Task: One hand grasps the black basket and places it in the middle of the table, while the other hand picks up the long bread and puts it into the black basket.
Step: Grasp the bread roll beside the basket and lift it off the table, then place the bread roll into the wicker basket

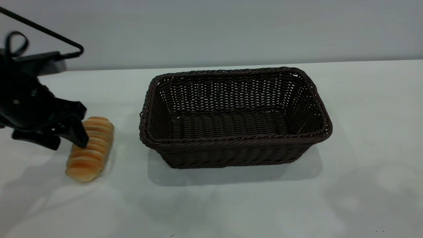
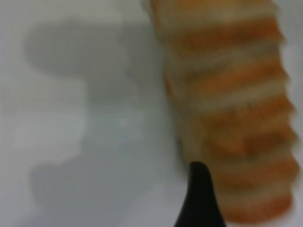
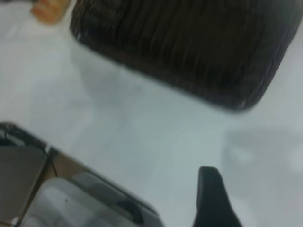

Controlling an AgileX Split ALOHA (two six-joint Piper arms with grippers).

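Note:
The long bread (image 1: 90,148) lies on the white table (image 1: 231,205) at the left, striped orange and cream. My left gripper (image 1: 78,127) is down at the bread's far half, open, its fingers still above and to the left of the bread. One black finger (image 2: 200,198) shows against the bread's side (image 2: 232,118); the other is out of view. The black basket (image 1: 234,115) stands upright and empty in the middle of the table, apart from the bread. My right gripper (image 3: 255,194) is outside the exterior view, off the basket's (image 3: 189,42) near side, open and empty, one finger (image 3: 210,198) showing.
The table's edge and some grey equipment (image 3: 71,194) beyond it show in the right wrist view. The bread (image 3: 47,9) shows small past the basket's corner there. A black rod (image 1: 43,31) sticks out above the left arm.

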